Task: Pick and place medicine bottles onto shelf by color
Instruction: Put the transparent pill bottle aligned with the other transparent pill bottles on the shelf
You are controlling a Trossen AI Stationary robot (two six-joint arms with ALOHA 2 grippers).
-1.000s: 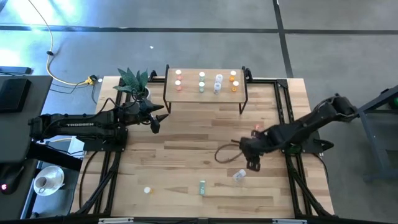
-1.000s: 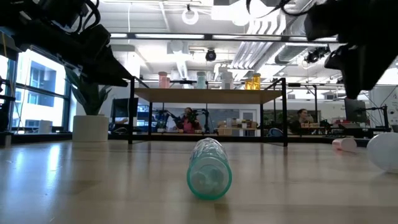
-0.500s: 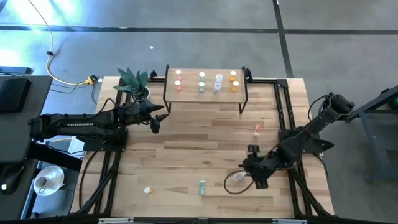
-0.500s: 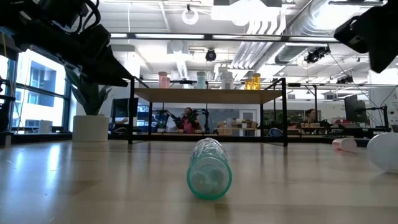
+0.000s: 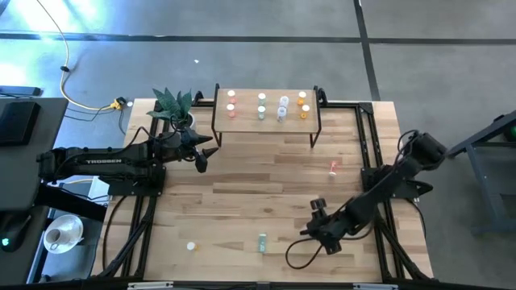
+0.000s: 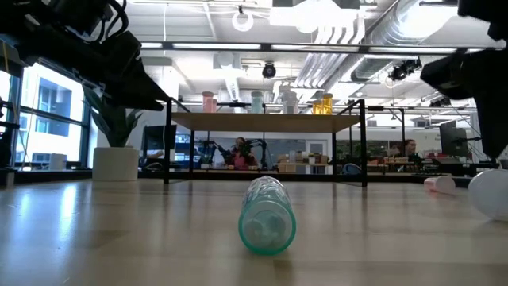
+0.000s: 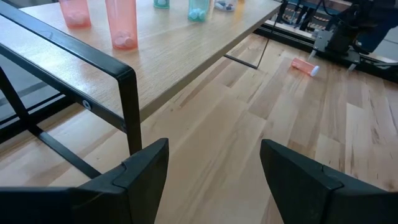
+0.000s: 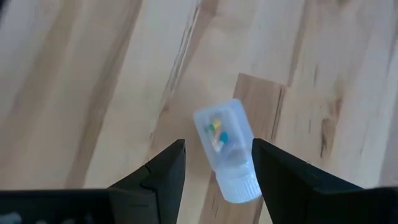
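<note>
The shelf (image 5: pixel 266 122) stands at the far edge on black legs, with pink, green, clear and orange medicine bottles upright on it. Loose bottles lie on their sides on the table: a pink one (image 5: pixel 333 167), a green one and a clear-white one (image 8: pixel 221 140); an orange one stands upright. My right gripper (image 8: pixel 217 149) hovers open above the clear-white bottle, pointing steeply down, one finger on either side of it and apart from it. My left gripper (image 5: pixel 201 155) waits open beside the shelf's left leg (image 7: pixel 127 102).
A potted plant (image 5: pixel 173 105) stands at the far left corner. A black cable loop (image 5: pixel 297 256) hangs off my right arm near the front edge. Black frame rails (image 5: pixel 372 153) run along both table sides. Bare wood lies between the shelf and the loose bottles.
My right gripper has travelled toward the table's near edge and sunk lower, rolling its wrist, and now hangs over the clear-white bottle. Its cable loop has swung along with it. The bottles have stayed where they were.
</note>
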